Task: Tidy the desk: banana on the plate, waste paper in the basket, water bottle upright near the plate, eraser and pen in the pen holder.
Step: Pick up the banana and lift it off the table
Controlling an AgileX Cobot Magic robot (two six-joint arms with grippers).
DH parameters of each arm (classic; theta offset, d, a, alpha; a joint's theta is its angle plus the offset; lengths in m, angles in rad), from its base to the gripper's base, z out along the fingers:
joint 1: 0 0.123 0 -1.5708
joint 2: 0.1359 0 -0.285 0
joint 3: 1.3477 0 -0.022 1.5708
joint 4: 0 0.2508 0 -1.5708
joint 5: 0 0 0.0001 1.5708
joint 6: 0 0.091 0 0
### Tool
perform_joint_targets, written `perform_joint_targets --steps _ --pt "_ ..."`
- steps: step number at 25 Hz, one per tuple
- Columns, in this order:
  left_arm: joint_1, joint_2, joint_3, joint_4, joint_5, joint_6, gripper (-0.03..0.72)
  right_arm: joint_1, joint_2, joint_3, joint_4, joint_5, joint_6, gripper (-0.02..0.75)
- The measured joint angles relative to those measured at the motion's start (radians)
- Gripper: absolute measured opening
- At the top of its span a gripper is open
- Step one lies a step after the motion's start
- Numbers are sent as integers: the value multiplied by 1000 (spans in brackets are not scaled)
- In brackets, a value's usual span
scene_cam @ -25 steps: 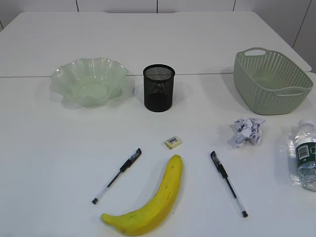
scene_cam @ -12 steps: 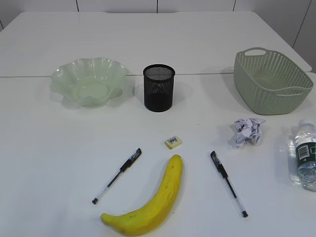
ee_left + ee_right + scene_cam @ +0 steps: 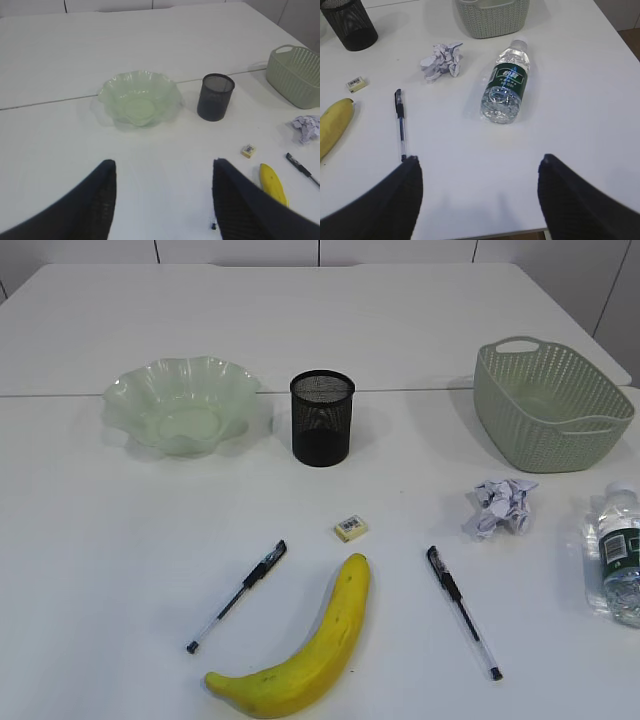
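Observation:
A yellow banana [image 3: 305, 648] lies at the table's front, between two pens: one on the left [image 3: 238, 594], one on the right [image 3: 463, 610]. A small yellow eraser [image 3: 350, 528] sits just beyond the banana. The pale green wavy plate [image 3: 130, 395] stands back left, the black mesh pen holder [image 3: 322, 418] beside it, the green woven basket [image 3: 548, 405] back right. Crumpled waste paper [image 3: 500, 506] lies in front of the basket. The water bottle [image 3: 506, 87] lies on its side at the right. My left gripper [image 3: 164, 167] and right gripper [image 3: 479, 162] hang open above bare table, holding nothing.
The table's right edge [image 3: 620, 55] runs well clear of the bottle, and the front edge [image 3: 485, 234] shows under my right gripper. A seam [image 3: 80, 395] crosses the table behind the plate. Neither arm shows in the exterior view.

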State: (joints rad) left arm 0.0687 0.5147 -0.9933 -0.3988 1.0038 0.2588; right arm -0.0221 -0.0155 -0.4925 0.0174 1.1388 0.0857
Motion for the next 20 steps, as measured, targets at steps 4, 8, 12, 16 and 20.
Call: perform_joint_targets --steps 4,8,12,16,20 --pt "0 125 -60 -18 34 55 434 0 0 0 0 0 0 533" --pt "-21 228 -77 -68 39 115 434 0 0 0 0 0 0 533" --pt "-86 310 -81 -94 -3 141 434 0 0 0 0 0 0 533" --pt "-167 401 -81 -96 -30 145 434 0 0 0 0 0 0 533" --pt "-294 486 -81 -90 -97 161 434 0 0 0 0 0 0 534"
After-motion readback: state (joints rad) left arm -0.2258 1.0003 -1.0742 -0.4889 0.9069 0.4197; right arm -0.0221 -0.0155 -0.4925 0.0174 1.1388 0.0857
